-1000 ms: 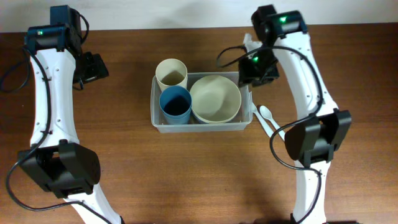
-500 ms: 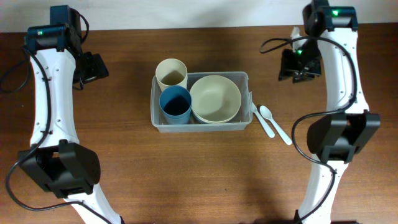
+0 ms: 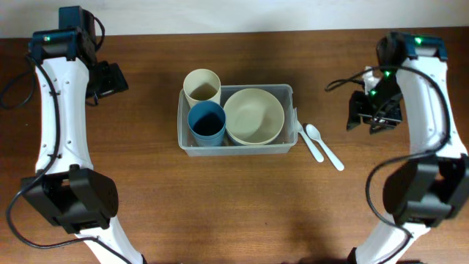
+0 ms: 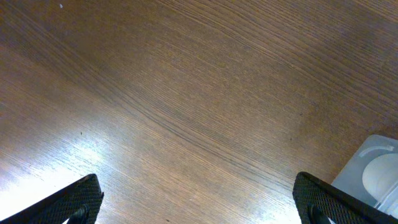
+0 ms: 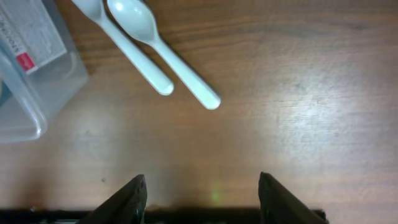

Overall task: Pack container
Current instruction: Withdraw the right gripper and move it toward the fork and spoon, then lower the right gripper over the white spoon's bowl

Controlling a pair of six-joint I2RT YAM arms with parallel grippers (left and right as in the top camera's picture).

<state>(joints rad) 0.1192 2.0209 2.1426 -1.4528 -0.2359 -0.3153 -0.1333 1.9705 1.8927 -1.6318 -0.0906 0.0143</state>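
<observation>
The clear container (image 3: pixel 236 150) sits mid-table, holding a cream cup (image 3: pixel 202 87), a blue cup (image 3: pixel 207 122) and a cream bowl (image 3: pixel 253 116). Two white spoons (image 3: pixel 311 146) (image 3: pixel 327 152) lie on the wood just right of it. My right gripper (image 3: pixel 364 117) hovers right of the spoons, open and empty. In the right wrist view the spoons (image 5: pixel 134 59) (image 5: pixel 180 74) lie ahead of the gripper (image 5: pixel 202 196), and the container's corner (image 5: pixel 37 74) shows at the left. My left gripper (image 3: pixel 106 81) (image 4: pixel 202 202) stands wide open over bare wood, far left of the container.
The brown wooden table (image 3: pixel 146 191) carries nothing else. A pale rounded corner (image 4: pixel 373 174) shows at the lower right of the left wrist view. Both arm bases (image 3: pixel 73 202) (image 3: pixel 421 194) stand near the table's front edge.
My right arm has swung from the container's back right corner out to the right and forward, and its jaws have opened wider. The left arm has not moved.
</observation>
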